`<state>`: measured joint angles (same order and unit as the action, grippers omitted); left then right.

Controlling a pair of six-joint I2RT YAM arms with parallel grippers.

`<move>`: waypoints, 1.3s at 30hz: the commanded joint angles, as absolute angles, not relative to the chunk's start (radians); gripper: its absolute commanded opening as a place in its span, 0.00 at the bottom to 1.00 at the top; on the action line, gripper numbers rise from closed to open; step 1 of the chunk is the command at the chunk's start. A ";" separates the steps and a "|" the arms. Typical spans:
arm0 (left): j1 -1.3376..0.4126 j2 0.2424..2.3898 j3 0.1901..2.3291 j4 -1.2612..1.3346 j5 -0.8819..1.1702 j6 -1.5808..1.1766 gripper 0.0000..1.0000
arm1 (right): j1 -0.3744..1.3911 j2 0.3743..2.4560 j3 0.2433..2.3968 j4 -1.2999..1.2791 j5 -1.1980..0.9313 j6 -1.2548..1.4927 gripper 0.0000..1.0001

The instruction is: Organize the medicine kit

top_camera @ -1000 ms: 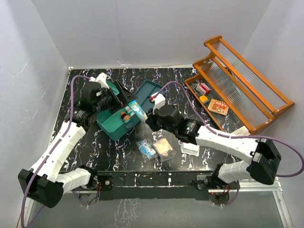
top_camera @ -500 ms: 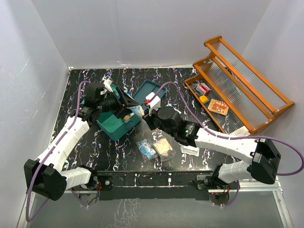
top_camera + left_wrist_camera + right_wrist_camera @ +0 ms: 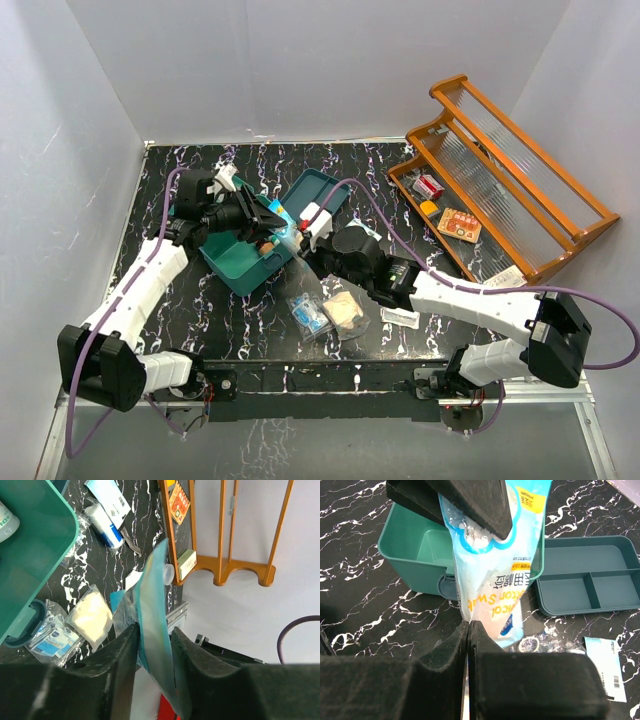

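Closing in over the past second, the left gripper [image 3: 152,630] now pinches the top of a cotton swab packet [image 3: 495,580], while the right gripper [image 3: 468,625] has its lower edge clamped. The open teal medicine kit [image 3: 225,262] sits left of centre on the marbled table [image 3: 380,160], just behind the packet and beside a divided tray [image 3: 590,587]. A handover appears under way; next, the right jaws likely must let go so the left arm can lower the packet into the kit.
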<state>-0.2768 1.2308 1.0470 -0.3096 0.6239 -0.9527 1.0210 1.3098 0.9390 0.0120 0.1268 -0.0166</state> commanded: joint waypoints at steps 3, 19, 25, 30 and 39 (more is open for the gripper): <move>-0.274 1.243 1.087 -0.337 0.699 -0.829 0.18 | 1.026 1.318 0.969 0.065 0.131 -0.005 0.05; -0.167 1.244 1.397 -0.732 0.471 -0.294 0.00 | 1.015 1.162 0.958 -0.048 0.234 0.239 0.61; -0.164 1.248 1.460 -0.915 0.276 -0.183 0.00 | 1.000 1.160 0.945 -0.050 0.226 0.301 0.61; -0.164 1.217 1.350 -0.905 0.283 -0.172 0.01 | 1.000 1.171 0.945 -0.053 0.194 0.323 0.60; -0.163 1.276 1.276 -0.836 0.217 -0.157 0.01 | 1.000 1.170 0.911 -0.010 0.128 0.385 0.58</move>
